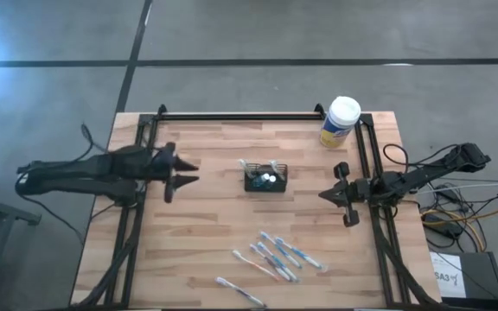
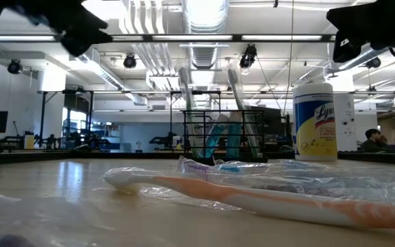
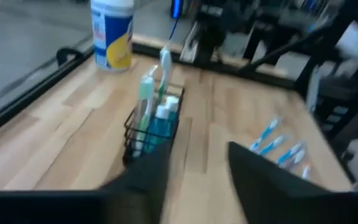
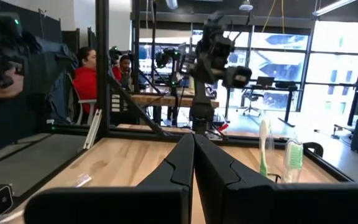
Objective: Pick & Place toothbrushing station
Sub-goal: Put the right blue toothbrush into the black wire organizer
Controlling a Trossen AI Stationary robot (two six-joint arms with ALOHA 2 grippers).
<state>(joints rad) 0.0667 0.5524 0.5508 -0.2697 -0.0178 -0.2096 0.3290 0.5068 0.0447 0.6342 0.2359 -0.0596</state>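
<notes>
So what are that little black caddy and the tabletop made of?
The caddy looks like thin black metal wire or mesh: you can see the brushes through its sides. The tabletop looks like pale wood planks with visible seams and grain, finished smooth enough to show a soft sheen.

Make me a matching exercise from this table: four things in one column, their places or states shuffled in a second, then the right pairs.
Things:
1. caddy
2. canister
3. loose toothbrushes
4. right gripper

Places or states:
A. far right corner of the table
B. jaws shut, holding nothing
C. middle of the table, toothbrushes standing in it
D. lying flat on the near part of the table

Pairs: 1-C, 2-A, 3-D, 4-B
</notes>
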